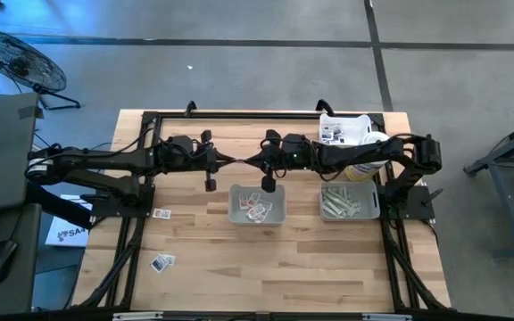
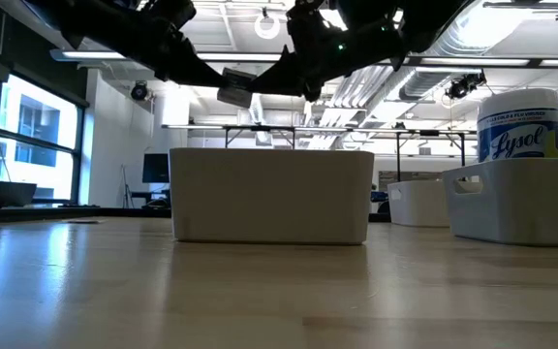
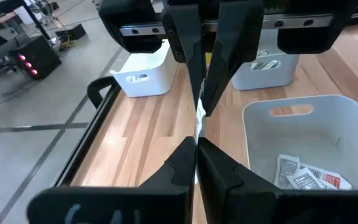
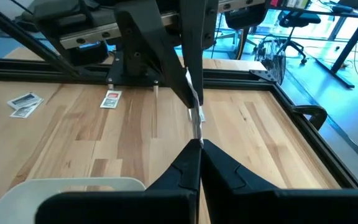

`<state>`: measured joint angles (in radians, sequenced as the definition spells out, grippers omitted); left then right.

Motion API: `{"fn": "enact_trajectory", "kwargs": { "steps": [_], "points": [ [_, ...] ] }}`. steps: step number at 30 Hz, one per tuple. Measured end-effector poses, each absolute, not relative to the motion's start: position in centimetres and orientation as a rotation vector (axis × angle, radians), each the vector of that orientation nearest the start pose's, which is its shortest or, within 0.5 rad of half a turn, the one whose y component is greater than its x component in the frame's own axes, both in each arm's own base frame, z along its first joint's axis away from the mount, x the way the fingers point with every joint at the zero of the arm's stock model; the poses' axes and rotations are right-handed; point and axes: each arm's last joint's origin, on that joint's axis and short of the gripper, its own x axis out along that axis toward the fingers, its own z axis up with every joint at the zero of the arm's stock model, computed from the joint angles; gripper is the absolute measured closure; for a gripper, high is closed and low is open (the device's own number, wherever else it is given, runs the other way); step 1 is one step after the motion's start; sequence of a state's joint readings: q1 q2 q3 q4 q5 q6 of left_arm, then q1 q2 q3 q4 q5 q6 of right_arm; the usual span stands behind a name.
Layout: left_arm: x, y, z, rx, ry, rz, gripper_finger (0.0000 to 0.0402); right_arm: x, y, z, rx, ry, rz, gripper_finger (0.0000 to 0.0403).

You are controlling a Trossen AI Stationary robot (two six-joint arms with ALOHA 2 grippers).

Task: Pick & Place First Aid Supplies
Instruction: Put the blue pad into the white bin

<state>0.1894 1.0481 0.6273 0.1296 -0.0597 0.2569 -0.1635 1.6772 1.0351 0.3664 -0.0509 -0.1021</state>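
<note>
High view: the two dark arms meet tip to tip over the middle of the butcher-block table [image 1: 203,267], just behind the back rim of the grey tray [image 1: 236,217] that stands at centre. The left gripper [image 1: 236,163] reaches in from the left, the right gripper [image 1: 249,162] from the right, and both sets of narrow fingers are pinched together on one thin white packet [image 3: 199,118] held edge-on between them (it shows only as a sliver in both wrist views, so its print cannot be read). That packet hangs above the bare wood beside the tray, not over its opening.

Open room lies mostly toward the front of the table, a wide stretch of pale planks. A black metal frame [image 1: 150,116] runs along the back and side edges. To the right stands a second tray [image 1: 326,214] holding pale green-grey strips [image 1: 346,203], and behind it a white bottle [image 1: 370,141] and a white bin [image 1: 328,120].

The centre tray is smooth, matte plastic with rounded corners and a handle slot; inside lie several squarish white packets [image 1: 257,207] with dark and red print. Three more loose packets [image 1: 161,262] lie flat on the wood to the left, well apart from both grippers.
</note>
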Motion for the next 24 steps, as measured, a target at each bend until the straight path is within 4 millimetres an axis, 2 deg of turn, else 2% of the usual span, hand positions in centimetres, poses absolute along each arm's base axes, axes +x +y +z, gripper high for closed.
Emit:
{"fn": "enact_trajectory", "kwargs": {
  "steps": [7, 11, 14, 18, 21, 24],
  "points": [
    [22.3, 4.5, 25.4, 0.227, 0.376, 0.21, 0.0379, 36.8, -6.0, 24.1, -0.08, 0.287, -0.138, 0.0403],
    [21.6, 4.6, 25.4, 0.219, 0.418, 0.283, 0.0356, 35.6, -6.2, 24.8, -0.127, 0.367, -0.252, 0.0403],
    [20.9, 4.5, 25.3, 0.218, 0.472, 0.296, 0.0344, 33.8, -6.4, 26.3, -0.182, 0.435, -0.38, 0.0403],
    [20.1, 4.3, 25.0, 0.175, 0.535, 0.299, 0.0342, 30.4, -7.5, 28.1, -0.25, 0.582, -0.597, 0.0403],
    [20.0, 4.3, 24.8, 0.131, 0.548, 0.308, 0.0341, 27.6, -9.6, 28.9, -0.253, 0.669, -0.829, 0.0403],
    [20.0, 4.3, 24.8, 0.111, 0.538, 0.313, 0.0341, 25.2, -12.4, 28.9, -0.177, 0.745, -0.995, 0.0403]
  ]
}}
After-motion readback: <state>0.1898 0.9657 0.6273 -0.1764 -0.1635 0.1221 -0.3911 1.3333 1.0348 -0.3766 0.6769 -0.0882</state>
